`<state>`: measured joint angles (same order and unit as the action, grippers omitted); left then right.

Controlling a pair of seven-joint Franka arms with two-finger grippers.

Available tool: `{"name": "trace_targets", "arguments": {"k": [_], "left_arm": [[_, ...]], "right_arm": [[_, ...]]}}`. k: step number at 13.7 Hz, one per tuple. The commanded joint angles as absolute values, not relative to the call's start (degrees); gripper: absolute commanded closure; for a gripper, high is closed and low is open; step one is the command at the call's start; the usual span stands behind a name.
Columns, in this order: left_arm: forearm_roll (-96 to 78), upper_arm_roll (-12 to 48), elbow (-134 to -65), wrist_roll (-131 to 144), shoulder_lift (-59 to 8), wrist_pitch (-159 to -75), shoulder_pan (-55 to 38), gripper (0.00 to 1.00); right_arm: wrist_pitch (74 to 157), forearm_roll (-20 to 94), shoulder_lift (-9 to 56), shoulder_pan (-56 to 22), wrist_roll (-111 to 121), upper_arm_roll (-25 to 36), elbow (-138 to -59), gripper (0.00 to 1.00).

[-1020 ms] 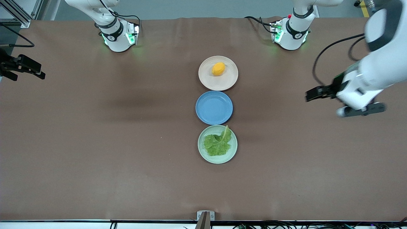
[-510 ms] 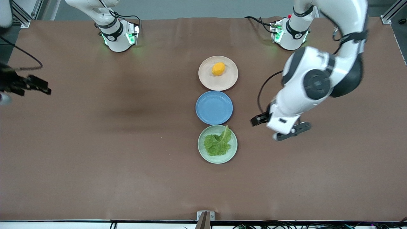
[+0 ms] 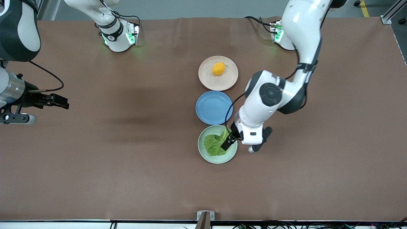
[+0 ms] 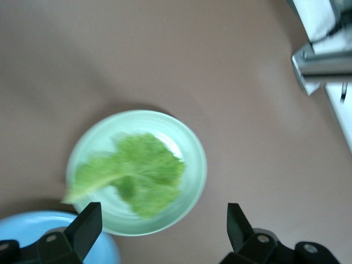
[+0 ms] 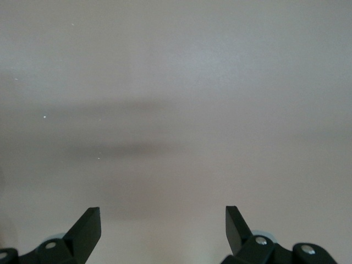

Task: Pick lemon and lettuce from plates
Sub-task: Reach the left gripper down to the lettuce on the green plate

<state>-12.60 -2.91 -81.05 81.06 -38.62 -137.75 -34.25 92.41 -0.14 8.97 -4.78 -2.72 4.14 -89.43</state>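
Note:
The lemon (image 3: pixel 218 68) lies on the beige-pink plate (image 3: pixel 222 83), the plate closest to the robots' bases. The lettuce (image 3: pixel 213 145) lies on the mint green plate (image 3: pixel 210 158), the plate nearest the front camera. My left gripper (image 3: pixel 229 142) is open and empty, well above the mint plate's edge toward the left arm's end. The left wrist view shows the lettuce (image 4: pixel 135 176) on the mint plate (image 4: pixel 196 151) ahead of the open left gripper (image 4: pixel 162 220). My right gripper (image 3: pixel 62 103) is open and empty over bare table at the right arm's end; its wrist view shows the right gripper (image 5: pixel 163 220) over bare table only.
An empty blue plate (image 3: pixel 214 107) sits between the two task plates, also in the left wrist view (image 4: pixel 33 236). A metal bracket (image 3: pixel 205 216) stands at the table's front edge. Brown table surface surrounds the plates.
The left arm has swung in from its end of the table to over the mint plate and lettuce. The right gripper has moved a little inward over the table. Lemon, lettuce and plates have not moved.

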Motion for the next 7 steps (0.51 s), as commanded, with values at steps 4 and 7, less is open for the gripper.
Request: {"name": "trace_targets", "arguments": {"k": [4, 7], "left_arm": [[-13.62, -3.43, -78.49, 95.53, -46.57, -144.23, -36.83, 0.00], [-13.62, -3.43, -78.58, 96.24, -49.04, -144.23, -37.79, 0.00]], "right_arm": [[97.27, 1.30, 7.74, -21.06, -35.17, 3.61, -96.92, 0.00], [108.86, 3.87, 5.89, -32.40, -54.78, 3.52, -106.50, 0.00]]}}
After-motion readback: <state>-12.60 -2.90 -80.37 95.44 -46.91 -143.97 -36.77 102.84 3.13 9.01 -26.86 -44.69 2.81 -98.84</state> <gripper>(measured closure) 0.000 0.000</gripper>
